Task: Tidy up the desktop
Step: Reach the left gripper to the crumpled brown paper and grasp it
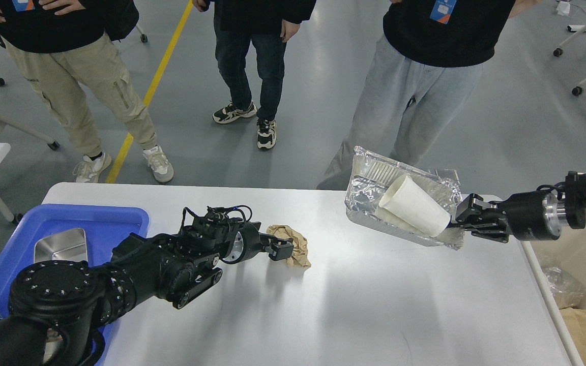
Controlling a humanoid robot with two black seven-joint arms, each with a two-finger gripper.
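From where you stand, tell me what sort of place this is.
Probably a robotics lab or demo hall, not a home or office. The floor is bare grey concrete with a yellow line painted across it, three onlookers with badges stand watching at the desktop, and wheeled stands sit nearby.

Grey glossy floor (527, 101) with a yellow line (155, 81).

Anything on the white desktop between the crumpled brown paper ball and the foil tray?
Head view: nothing, only bare white desktop between the crumpled brown paper ball and the raised foil tray.
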